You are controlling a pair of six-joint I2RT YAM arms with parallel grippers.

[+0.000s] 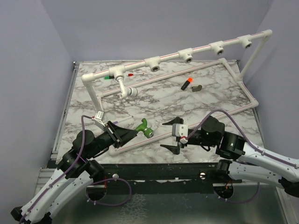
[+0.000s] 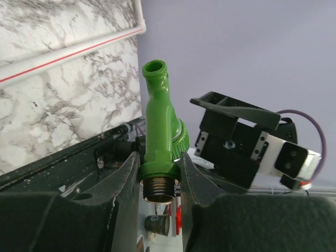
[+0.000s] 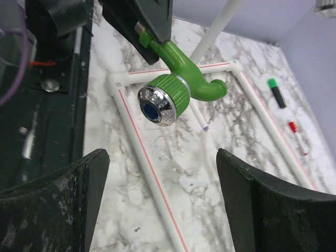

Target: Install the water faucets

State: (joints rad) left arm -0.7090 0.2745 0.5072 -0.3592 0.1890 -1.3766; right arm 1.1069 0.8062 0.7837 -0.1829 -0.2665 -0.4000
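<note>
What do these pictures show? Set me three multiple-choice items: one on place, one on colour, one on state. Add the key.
1. Where is the faucet? A in the left gripper; B in the other gripper; C lying loose.
2. Its body is: A white; B green; C orange.
3. The right gripper is: A shut on the faucet; B open; C shut empty.
Key: 1 A, its fingers clamp the threaded end; 2 B, green in every view; 3 B, fingers wide apart, touching nothing.

Black jaws, white arms, purple cables
</note>
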